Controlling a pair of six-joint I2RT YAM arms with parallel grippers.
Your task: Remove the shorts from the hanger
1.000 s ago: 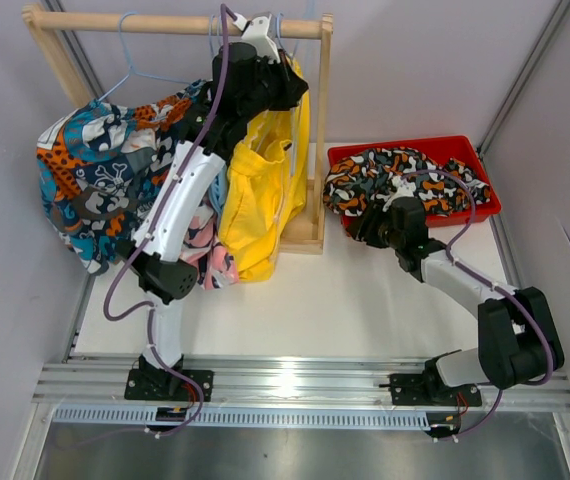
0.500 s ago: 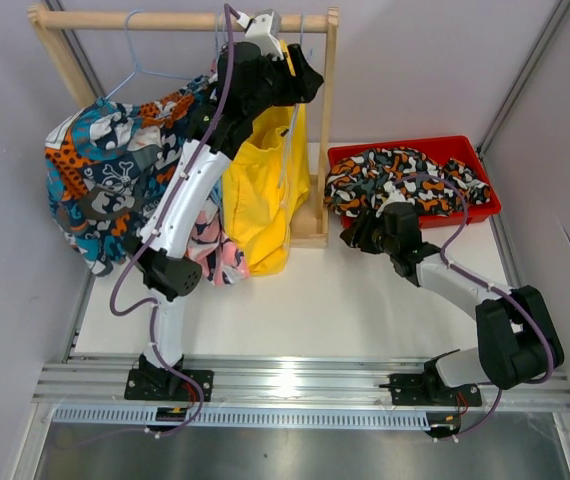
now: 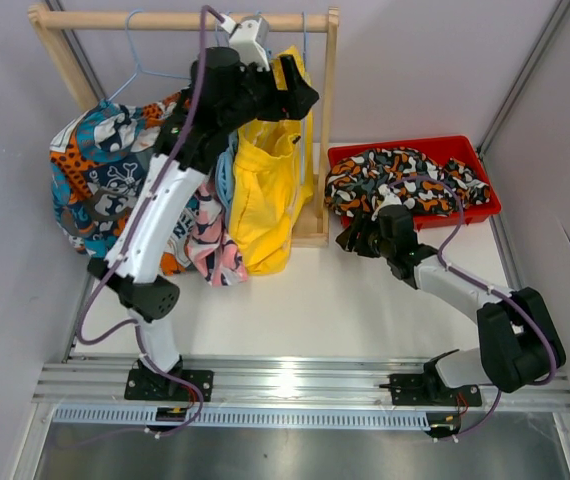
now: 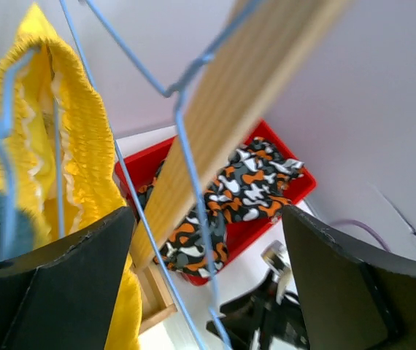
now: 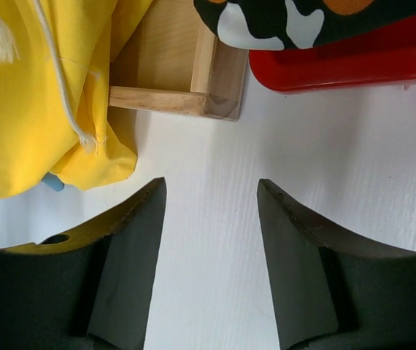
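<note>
- A red plastic tray [image 3: 435, 141] sits at the far right of the white bench [image 3: 315, 300]. It holds one crumpled pair of black-orange-white blotched fabric shorts [image 3: 405, 175]. This pair fills most of the tray and laps over its left rim.
- Just left of the tray stands a light wooden clothes rack [image 3: 165, 20] with a top rail, an upright post and a base frame.
- Plain yellow fabric shorts [image 3: 270, 190] hang from the rail beside the right post. Their gathered waistband is up and their drawstring dangles.
- Teal-orange-white patchwork print shorts [image 3: 100, 170] hang at the rack's left end, below a thin light blue wire hanger [image 3: 135, 60].
- Pink shorts with dark marks [image 3: 210, 245] hang low between the patchwork pair and the yellow pair, partly hidden by the left arm.
- The left end effector [image 3: 295, 88] is raised to the rail, at the top of the yellow shorts.
- In the wrist view its fingers [image 4: 84, 255] are spread wide. Blue hanger wire and the wooden post cross the gap, and nothing is gripped.
- The right end effector [image 3: 350, 238] is low over the bench, near the tray's left end and the rack's base.
- Its fingers [image 5: 120, 248] are spread apart, with only bare bench between them.
</note>
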